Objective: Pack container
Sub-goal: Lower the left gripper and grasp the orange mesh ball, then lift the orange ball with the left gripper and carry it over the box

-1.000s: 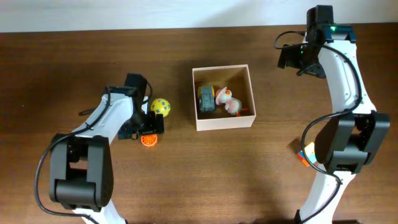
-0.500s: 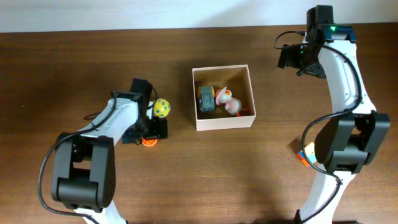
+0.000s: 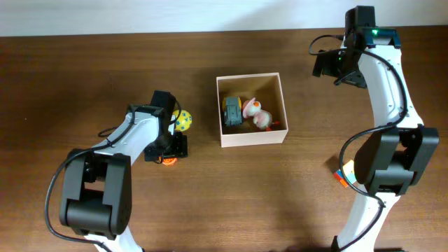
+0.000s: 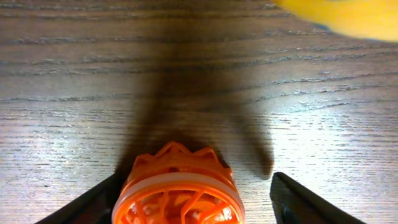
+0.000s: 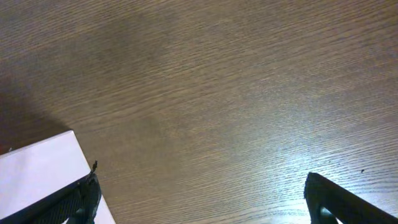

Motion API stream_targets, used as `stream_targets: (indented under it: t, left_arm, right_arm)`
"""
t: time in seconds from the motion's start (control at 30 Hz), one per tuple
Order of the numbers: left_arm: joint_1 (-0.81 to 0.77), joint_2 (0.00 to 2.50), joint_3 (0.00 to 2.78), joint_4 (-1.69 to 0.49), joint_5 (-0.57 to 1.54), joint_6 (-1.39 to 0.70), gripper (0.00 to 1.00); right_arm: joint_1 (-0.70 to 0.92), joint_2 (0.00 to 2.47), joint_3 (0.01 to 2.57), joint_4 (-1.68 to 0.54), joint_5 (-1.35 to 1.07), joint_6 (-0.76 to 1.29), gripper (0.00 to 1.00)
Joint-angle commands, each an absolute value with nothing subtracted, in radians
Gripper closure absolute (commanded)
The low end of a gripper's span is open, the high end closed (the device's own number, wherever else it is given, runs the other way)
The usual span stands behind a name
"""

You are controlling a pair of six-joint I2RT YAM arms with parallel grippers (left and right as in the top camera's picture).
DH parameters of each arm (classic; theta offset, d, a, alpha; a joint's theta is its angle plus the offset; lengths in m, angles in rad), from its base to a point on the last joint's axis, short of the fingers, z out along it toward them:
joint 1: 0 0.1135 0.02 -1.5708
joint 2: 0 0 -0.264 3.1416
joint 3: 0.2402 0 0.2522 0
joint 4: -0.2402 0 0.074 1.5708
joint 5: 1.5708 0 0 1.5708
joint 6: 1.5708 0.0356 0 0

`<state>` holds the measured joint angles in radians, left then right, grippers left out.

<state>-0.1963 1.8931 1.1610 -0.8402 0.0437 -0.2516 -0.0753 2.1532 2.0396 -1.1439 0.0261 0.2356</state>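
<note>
This looks like a robotics lab bench. Two white-and-black robot arms, the left arm [image 3: 129, 136] and the right arm [image 3: 386, 70], stand at the near edge of a dark wood-grain table [image 3: 70, 77]. A plain pale wall [image 3: 175, 14] runs along its far edge, and small toys such as a yellow ball [image 3: 183, 120] lie on it.

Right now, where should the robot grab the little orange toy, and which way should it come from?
I'd grab the orange toy by its round sides, at the pale band, coming straight down. It sits flat on the table and is round, so opposite sides suit the fingers. The open left tool has a finger on each side; the yellow ball sits apart.
</note>
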Motion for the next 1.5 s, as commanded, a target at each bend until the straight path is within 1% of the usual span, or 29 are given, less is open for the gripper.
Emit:
stream_targets:
  t: [0.0, 0.1, 0.17, 0.37, 0.5, 0.8, 1.03, 1.13, 1.23, 1.33, 1.47]
  left_arm:
    - [-0.198, 1.903, 1.149, -0.837, 0.032, -0.254, 0.27]
    - [-0.198, 1.903, 1.149, -0.837, 0.032, -0.255, 0.37]
    - [-0.199, 1.903, 1.149, -0.838, 0.033, -0.254, 0.4]
    - [-0.198, 1.903, 1.149, -0.837, 0.033, -0.254, 0.4]
    - [-0.199, 1.903, 1.153, -0.847, 0.037, -0.255, 0.46]
    - [-0.199, 1.902, 1.244, -0.87, 0.036, -0.253, 0.46]
    - [-0.2, 1.902, 1.435, -0.929, 0.037, -0.252, 0.46]
    - [-0.217, 1.902, 1.519, -0.929, 0.041, -0.21, 0.45]
    - [-0.248, 1.902, 1.594, -0.928, 0.065, -0.114, 0.45]
    - [-0.302, 1.902, 1.663, -0.914, 0.068, -0.03, 0.45]
    - [-0.379, 1.902, 1.691, -0.85, 0.092, 0.039, 0.45]
  right_arm:
    - [-0.073, 2.153, 2.038, -1.144, 0.038, 0.244, 0.01]
    - [-0.073, 2.153, 2.038, -1.144, 0.038, 0.245, 0.01]
    - [-0.073, 2.153, 2.038, -1.144, 0.038, 0.244, 0.01]
    - [-0.073, 2.153, 2.038, -1.144, 0.038, 0.245, 0.01]
    - [-0.073, 2.153, 2.038, -1.144, 0.038, 0.245, 0.01]
    - [-0.073, 2.153, 2.038, -1.144, 0.038, 0.245, 0.01]
    - [-0.073, 2.153, 2.038, -1.144, 0.038, 0.245, 0.01]
    - [-0.073, 2.153, 2.038, -1.144, 0.038, 0.245, 0.01]
    - [-0.073, 2.153, 2.038, -1.144, 0.038, 0.245, 0.01]
    - [-0.073, 2.153, 2.038, -1.144, 0.038, 0.245, 0.01]
    - [-0.073, 2.153, 2.038, -1.144, 0.038, 0.245, 0.01]
